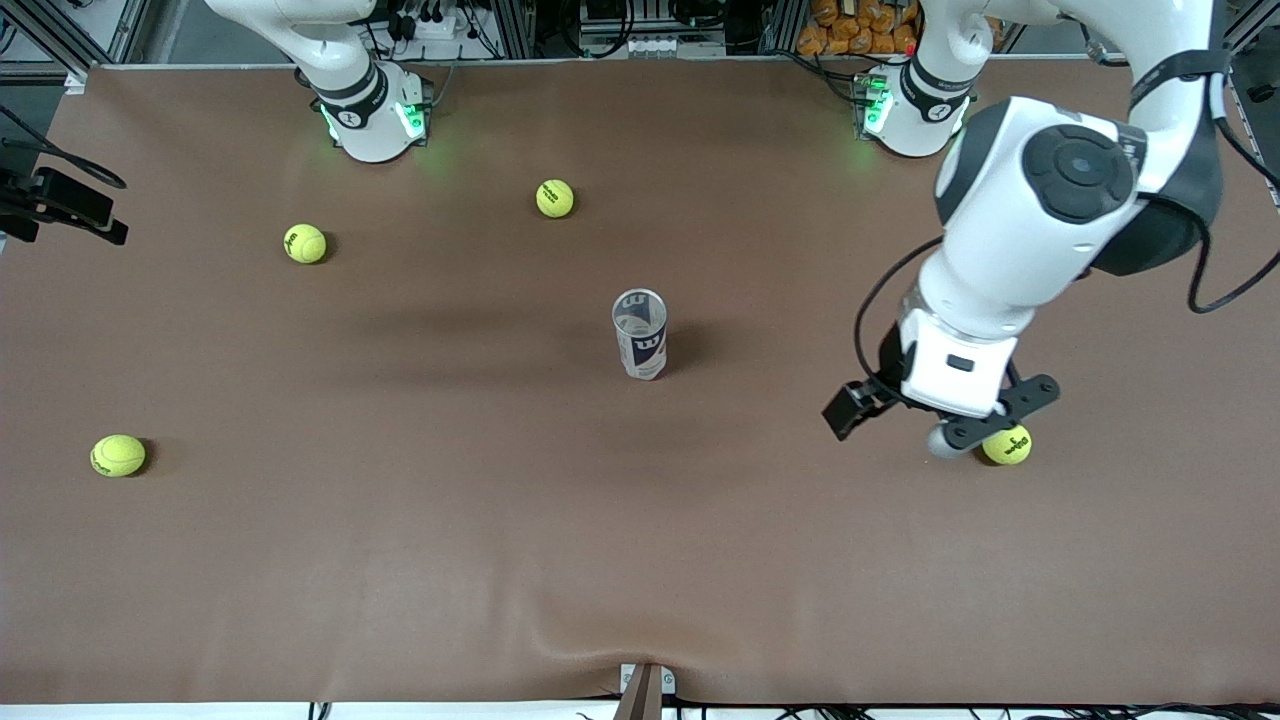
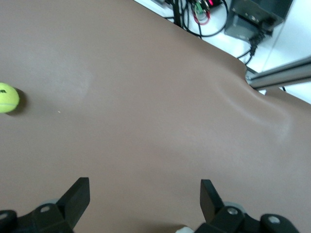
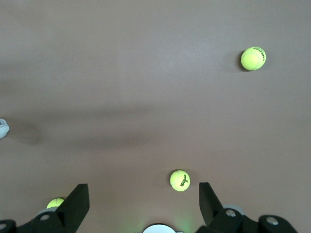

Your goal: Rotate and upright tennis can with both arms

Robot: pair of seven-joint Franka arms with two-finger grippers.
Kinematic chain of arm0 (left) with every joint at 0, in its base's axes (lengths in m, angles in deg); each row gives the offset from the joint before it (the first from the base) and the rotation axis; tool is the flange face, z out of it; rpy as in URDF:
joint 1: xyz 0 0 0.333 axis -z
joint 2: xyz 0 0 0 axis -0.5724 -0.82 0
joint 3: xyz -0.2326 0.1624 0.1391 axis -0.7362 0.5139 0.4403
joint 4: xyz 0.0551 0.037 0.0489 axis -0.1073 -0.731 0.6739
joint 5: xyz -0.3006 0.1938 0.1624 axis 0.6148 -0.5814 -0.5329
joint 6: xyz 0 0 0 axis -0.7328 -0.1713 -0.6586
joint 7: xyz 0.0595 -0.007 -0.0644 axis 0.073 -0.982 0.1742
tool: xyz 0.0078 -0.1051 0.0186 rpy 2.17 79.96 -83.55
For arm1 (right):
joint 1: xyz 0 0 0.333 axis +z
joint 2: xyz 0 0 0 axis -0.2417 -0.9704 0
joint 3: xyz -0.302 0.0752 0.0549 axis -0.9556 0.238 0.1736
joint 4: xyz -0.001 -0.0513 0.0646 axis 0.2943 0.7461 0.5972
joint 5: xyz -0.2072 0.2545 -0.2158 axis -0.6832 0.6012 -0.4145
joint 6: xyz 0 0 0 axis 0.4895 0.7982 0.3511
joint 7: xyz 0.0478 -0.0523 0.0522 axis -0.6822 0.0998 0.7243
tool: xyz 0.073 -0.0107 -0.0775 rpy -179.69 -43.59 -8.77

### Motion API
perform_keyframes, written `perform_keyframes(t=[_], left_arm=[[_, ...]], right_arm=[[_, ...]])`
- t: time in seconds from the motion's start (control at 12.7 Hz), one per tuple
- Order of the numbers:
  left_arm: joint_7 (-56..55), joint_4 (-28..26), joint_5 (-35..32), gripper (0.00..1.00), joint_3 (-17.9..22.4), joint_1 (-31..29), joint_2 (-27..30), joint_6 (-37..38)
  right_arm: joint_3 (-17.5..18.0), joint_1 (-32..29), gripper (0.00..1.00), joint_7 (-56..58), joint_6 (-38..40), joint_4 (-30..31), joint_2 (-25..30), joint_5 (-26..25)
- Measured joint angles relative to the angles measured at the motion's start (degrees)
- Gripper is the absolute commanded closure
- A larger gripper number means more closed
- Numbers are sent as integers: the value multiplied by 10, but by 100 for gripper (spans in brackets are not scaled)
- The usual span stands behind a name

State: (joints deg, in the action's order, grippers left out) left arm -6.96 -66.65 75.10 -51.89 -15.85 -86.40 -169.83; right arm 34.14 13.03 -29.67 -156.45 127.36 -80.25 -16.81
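The tennis can [image 1: 640,335] stands upright in the middle of the table, its open metallic rim up and its white and dark-blue label facing the front camera. My left gripper [image 1: 945,405] hangs over the table toward the left arm's end, well apart from the can. It is open and empty [image 2: 145,187], with bare brown mat between the fingers. The right arm rises out of the front view above its base [image 1: 375,115]. In the right wrist view my right gripper [image 3: 144,187] is open and empty, high over the table. A white sliver at that view's edge may be the can [image 3: 2,128].
Several yellow-green tennis balls lie loose: one just under the left gripper [image 1: 1007,445], one near the right arm's base [image 1: 555,198], one beside it [image 1: 305,243], and one toward the right arm's end [image 1: 118,455]. The brown mat [image 1: 400,560] has a bump at its front edge [image 1: 645,665].
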Motion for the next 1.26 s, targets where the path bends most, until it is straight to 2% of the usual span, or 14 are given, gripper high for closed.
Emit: perform_keyframes(t=[0.24,0.71,1.03,1.26], left_arm=[[66,0,0,0,0,-37,0,0],[117,-1,0,0,-7,-96,15,11],[189,-2,0,0,-18,-140,25,56],[223,-7,0,0,-29,-168,56,99]], right_arm=[[0,0,0,0,0,0,0,0],[0,0,0,0,0,0,0,0],[0,0,0,0,0,0,0,0],[0,0,0,0,0,0,0,0]])
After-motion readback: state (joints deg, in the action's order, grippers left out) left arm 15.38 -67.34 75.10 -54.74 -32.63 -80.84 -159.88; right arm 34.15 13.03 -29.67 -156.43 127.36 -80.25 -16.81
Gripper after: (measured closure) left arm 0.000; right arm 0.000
